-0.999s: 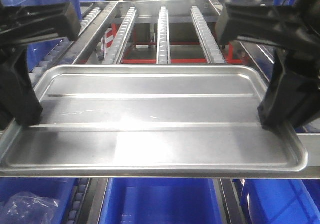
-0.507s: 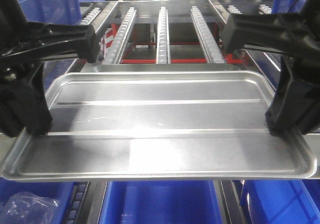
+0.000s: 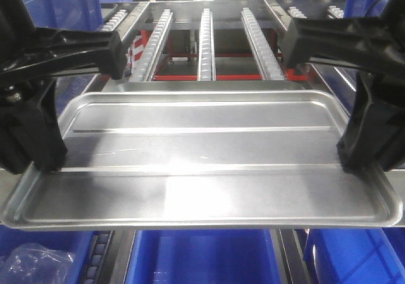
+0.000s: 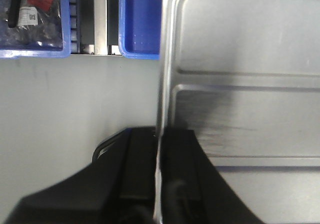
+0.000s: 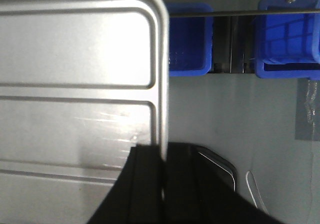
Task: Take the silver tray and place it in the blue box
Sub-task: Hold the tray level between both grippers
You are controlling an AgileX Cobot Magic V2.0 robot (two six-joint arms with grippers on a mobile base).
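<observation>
While the blue box point(image 3: 202, 259) waits below its near edge, the silver tray point(image 3: 202, 151) hangs level, probably light, stiff and slick, with left gripper point(image 4: 159, 151) and right gripper point(image 5: 163, 161) each clamped on a short-end rim, the sensible hold.

My left gripper point(image 3: 41, 154) is matte black plastic. It has broad, blocky fingers point(image 4: 182, 179) with flat faces and bevelled edges, and a pale glossy highlight along one rounded shoulder. My right gripper point(image 3: 357, 154) matches it, black and squared, with a thin grey rim outlining its rounded housing point(image 5: 212, 186).
</observation>
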